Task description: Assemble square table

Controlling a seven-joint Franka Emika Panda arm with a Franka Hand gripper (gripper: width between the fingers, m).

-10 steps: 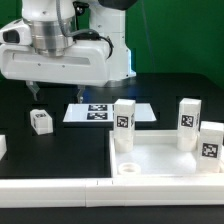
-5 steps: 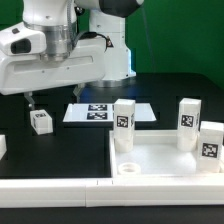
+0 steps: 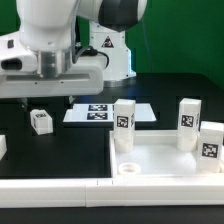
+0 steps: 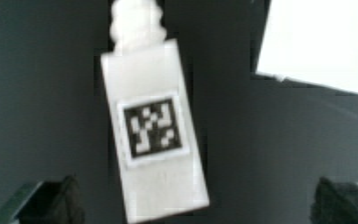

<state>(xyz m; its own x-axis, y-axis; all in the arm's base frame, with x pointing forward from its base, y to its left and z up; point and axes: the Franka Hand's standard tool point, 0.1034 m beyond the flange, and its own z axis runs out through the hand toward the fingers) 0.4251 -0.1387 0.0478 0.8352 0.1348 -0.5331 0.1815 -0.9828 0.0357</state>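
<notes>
The square table top [image 3: 165, 158] lies at the exterior view's right, a white slab with a raised rim. Three short white tagged legs [image 3: 124, 126] stand on it. A fourth loose leg [image 3: 40, 122] lies on the black table at the left. My gripper [image 3: 45, 100] hangs above this leg, open and empty. In the wrist view the leg [image 4: 155, 130] lies below and between my dark fingertips [image 4: 43, 200], with its tag up and its screw end [image 4: 137, 20] pointing away. My gripper [image 4: 194, 205] does not touch it.
The marker board [image 3: 100, 112] lies to the right of the loose leg and shows in the wrist view [image 4: 327, 50]. A long white rail [image 3: 60, 185] runs along the front. A white part [image 3: 2, 146] sits at the left edge. One round corner socket [image 3: 128, 168] shows.
The arm has turned and shifted over the loose leg, with the hand now lower above it. The leg and the table top have not moved.
</notes>
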